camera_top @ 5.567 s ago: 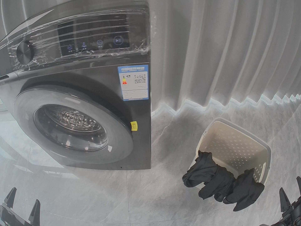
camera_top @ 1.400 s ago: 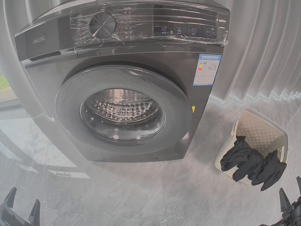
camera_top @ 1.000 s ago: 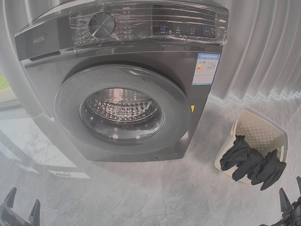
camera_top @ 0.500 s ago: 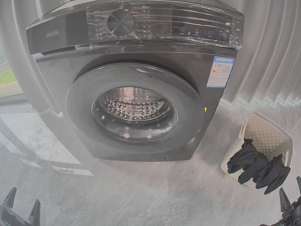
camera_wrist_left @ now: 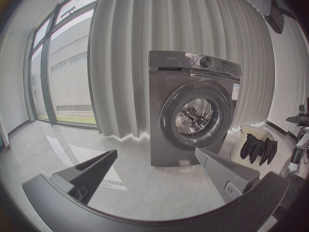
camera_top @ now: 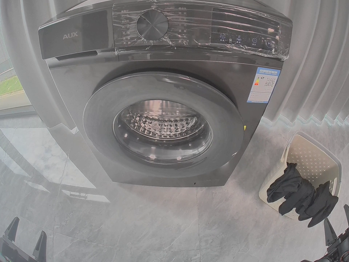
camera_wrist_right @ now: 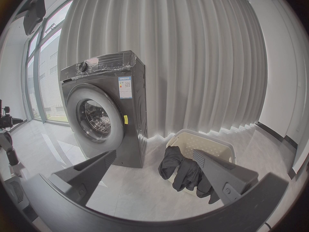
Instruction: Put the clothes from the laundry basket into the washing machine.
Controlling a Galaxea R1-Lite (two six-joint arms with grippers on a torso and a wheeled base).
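Observation:
A dark grey washing machine (camera_top: pixel 163 91) stands ahead with its round door (camera_top: pixel 163 131) shut and the steel drum showing through the glass. To its right on the floor sits a cream laundry basket (camera_top: pixel 312 157) with black clothes (camera_top: pixel 301 195) draped over its near rim. My left gripper (camera_top: pixel 26 235) is low at the left, open and holding nothing, far from the machine. My right gripper (camera_top: pixel 338 222) is low at the right, open, well short of the clothes. The wrist views show the machine (camera_wrist_left: pixel 193 110) (camera_wrist_right: pixel 103 110), the clothes (camera_wrist_left: pixel 259 147) (camera_wrist_right: pixel 185 173) and both open grippers (camera_wrist_left: pixel 156 155) (camera_wrist_right: pixel 154 155).
White pleated curtains (camera_top: pixel 320 55) hang behind the machine and basket. The floor is pale grey tile (camera_top: pixel 145 222), bare between me and the machine. A tall window (camera_wrist_left: pixel 64 74) stands off to the left.
The whole head view has shifted, so the camera moved: the machine now sits more central and the basket farther right. Both grippers keep their places in the view.

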